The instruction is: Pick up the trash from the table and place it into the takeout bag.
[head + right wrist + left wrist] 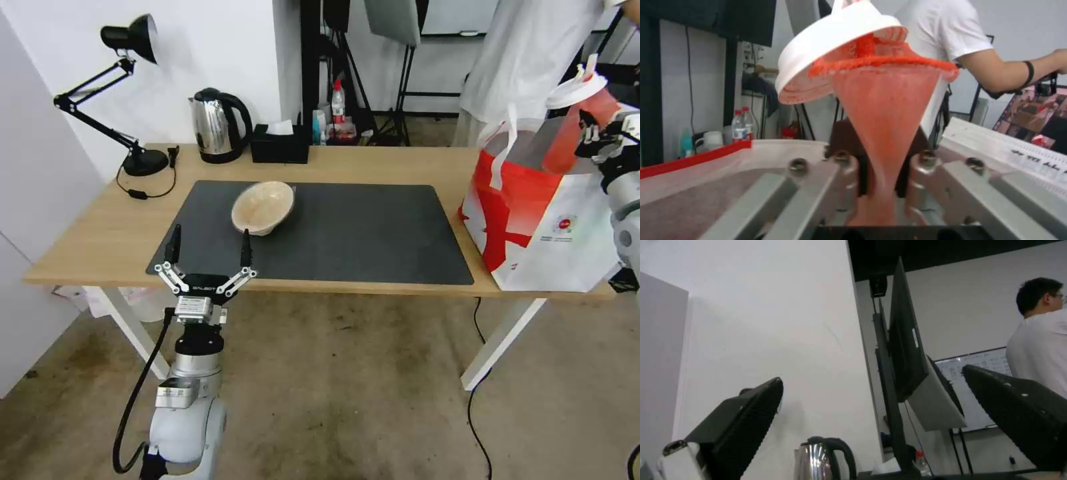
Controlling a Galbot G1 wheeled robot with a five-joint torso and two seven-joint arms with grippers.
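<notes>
We see open mat (pixel 373 227) around the beige bowl (pixel 263 207). At the bench's (pixel 100 240) back edge, kettle (pixel 217 125) and tissue box (pixel 280 143) stand close together.

- The large dark grey rectangular mat (pixel 333 230) lies on the long light-wood desk (pixel 100 233), near its front edge.
- The beige paper-pulp bowl (pixel 263 207) sits tilted on the mat's back left part.
- Behind the mat stand the steel kettle (pixel 215 125) and, just right of it, the black tissue box (pixel 280 143).
- The black desk lamp (pixel 127 80) stands behind and left of the mat.
- The large boxy white-and-red takeout bag (pixel 540 213) stands right of the mat, at the desk's right end.
- The red translucent cup with white lid (pixel 575 120) is above the bag's open top, pinched in the right end effector (pixel 600 133).
- The left end effector (pixel 209 248) hangs spread over the mat's front left corner, before the bowl, apart from it.
</notes>
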